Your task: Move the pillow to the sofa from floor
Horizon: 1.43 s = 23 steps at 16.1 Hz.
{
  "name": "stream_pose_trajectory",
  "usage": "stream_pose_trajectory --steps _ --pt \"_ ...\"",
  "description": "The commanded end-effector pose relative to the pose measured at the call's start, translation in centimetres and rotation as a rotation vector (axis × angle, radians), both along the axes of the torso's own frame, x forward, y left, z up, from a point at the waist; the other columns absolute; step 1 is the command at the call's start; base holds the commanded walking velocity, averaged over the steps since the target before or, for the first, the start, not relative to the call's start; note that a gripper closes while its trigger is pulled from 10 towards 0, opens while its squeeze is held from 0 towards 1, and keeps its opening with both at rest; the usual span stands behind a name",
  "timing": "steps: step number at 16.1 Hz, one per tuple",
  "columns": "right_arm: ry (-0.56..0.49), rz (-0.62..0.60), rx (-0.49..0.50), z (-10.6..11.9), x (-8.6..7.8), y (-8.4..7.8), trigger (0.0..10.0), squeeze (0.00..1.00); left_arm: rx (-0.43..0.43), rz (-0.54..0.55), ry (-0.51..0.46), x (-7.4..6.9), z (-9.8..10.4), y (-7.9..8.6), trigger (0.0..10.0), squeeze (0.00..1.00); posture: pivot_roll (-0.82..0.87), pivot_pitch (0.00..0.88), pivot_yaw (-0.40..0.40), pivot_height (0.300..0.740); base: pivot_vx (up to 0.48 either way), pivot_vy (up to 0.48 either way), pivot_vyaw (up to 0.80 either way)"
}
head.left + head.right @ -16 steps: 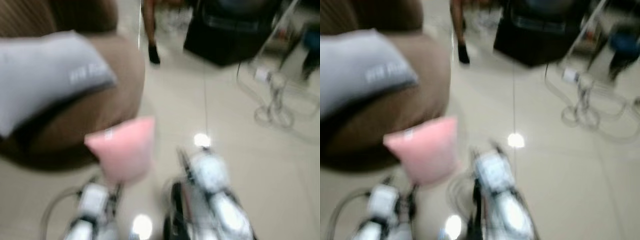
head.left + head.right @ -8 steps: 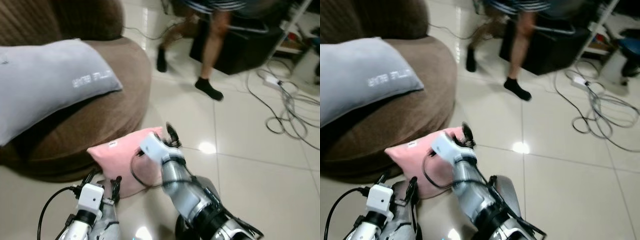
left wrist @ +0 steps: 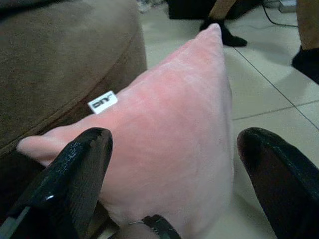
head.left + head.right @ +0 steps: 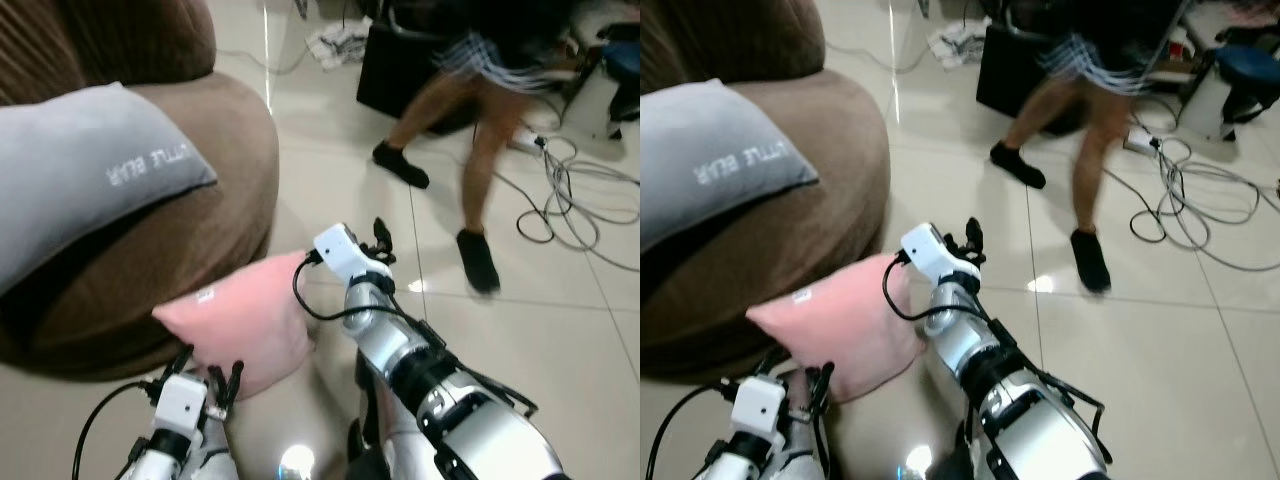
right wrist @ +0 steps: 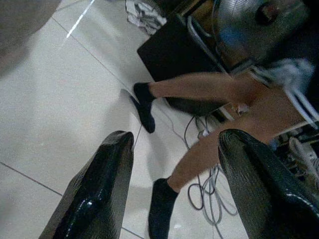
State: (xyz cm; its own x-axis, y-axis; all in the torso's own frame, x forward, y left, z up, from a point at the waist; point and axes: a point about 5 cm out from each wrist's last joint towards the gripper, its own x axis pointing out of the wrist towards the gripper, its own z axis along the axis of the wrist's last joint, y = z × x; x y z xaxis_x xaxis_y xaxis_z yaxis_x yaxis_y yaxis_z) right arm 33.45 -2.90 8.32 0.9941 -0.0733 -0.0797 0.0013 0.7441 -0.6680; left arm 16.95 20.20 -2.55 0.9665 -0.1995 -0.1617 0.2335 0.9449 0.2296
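The soft pink velvety pillow [image 4: 245, 325] leans on edge on the glossy cream tiled floor [image 4: 330, 190], against the base of the round brown ribbed-fabric sofa [image 4: 215, 215]. Its long axis runs from a lower corner near the sofa up to a pointed corner [image 3: 214, 29] aimed away from the robot, and a small white label [image 3: 103, 101] shows near its sofa-side edge. The left hand [image 3: 174, 164] sits just before the pillow with its two black fingers [image 3: 82, 164] spread wide on either side of it, not clamped. The right hand [image 5: 174, 174] is raised beside the pillow's upper corner, fingers apart and empty, facing open floor. A grey rectangular cushion with white lettering [image 4: 90, 165] lies on the sofa seat. Beyond, a person's legs in dark socks [image 4: 440, 170] are on the tiles near loose grey cables [image 4: 585, 205] and a black cabinet [image 4: 400, 70].
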Motion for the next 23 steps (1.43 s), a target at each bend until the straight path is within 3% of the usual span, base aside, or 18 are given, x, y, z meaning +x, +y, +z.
stream_pose_trajectory --steps 1,5,6,8,10,14,17,18,19,20,23 --pt "0.138 0.495 0.549 10.0 -13.5 23.0 10.0 0.00 -0.009 -0.032 0.134 -2.3 -1.9 -0.8 10.0 0.00 0.03 0.203 -0.105 0.513 0.401 0.000 0.00" --pt "0.152 0.502 0.548 10.5 -13.5 23.4 10.0 0.00 0.000 -0.028 0.142 -2.4 -2.0 -0.6 10.0 0.00 0.02 0.204 -0.106 0.513 0.000 0.000 0.00" --pt "0.154 0.506 0.549 10.5 -13.7 23.5 10.0 0.00 -0.009 -0.062 -0.027 3.3 2.5 -1.1 10.0 0.00 0.02 0.204 -0.108 0.513 0.000 0.000 0.00" --pt "0.171 0.521 0.555 10.5 -14.1 23.7 10.0 0.00 -0.022 -0.088 -0.120 6.3 6.2 -1.6 10.0 0.00 0.02 0.207 -0.107 0.513 0.000 0.000 0.00" --pt "0.191 0.541 0.549 10.6 -14.1 24.0 10.0 0.00 -0.021 -0.090 -0.117 6.4 6.1 -1.5 10.0 0.00 0.02 0.210 -0.104 0.513 0.000 0.000 0.00" --pt "0.238 0.593 0.456 10.8 -11.6 23.1 10.0 0.00 -0.021 -0.090 -0.079 6.5 6.7 -1.7 10.0 0.00 0.02 0.213 -0.104 0.513 0.000 0.000 0.00" --pt "0.275 0.592 0.446 10.7 -11.0 22.9 10.0 0.00 -0.019 -0.085 -0.049 6.4 7.3 -1.7 10.0 0.00 0.03 0.219 -0.105 0.513 0.000 0.000 0.00" --pt "0.266 0.425 0.598 3.2 -1.4 8.8 10.0 0.00 -0.016 -0.084 -0.046 6.4 7.3 -1.7 10.0 0.00 0.04 0.221 -0.103 0.513 0.000 0.000 0.00" --pt "0.300 0.395 0.409 -5.0 -4.1 -12.3 10.0 0.00 -0.007 -0.083 -0.036 6.4 7.3 -1.6 10.0 0.00 0.04 0.223 -0.102 0.513 0.000 0.000 0.00" --pt "0.329 0.416 0.342 -5.5 -6.1 -16.0 10.0 0.00 0.003 -0.085 -0.026 6.4 7.5 -1.6 10.0 0.00 0.05 0.226 -0.101 0.513 0.000 0.000 0.00" --pt "0.246 0.390 0.416 -4.7 -5.6 -14.6 10.0 0.00 0.079 -0.137 0.011 7.5 8.1 -1.4 10.0 0.00 0.06 0.224 -0.082 0.513 0.000 0.000 0.00"
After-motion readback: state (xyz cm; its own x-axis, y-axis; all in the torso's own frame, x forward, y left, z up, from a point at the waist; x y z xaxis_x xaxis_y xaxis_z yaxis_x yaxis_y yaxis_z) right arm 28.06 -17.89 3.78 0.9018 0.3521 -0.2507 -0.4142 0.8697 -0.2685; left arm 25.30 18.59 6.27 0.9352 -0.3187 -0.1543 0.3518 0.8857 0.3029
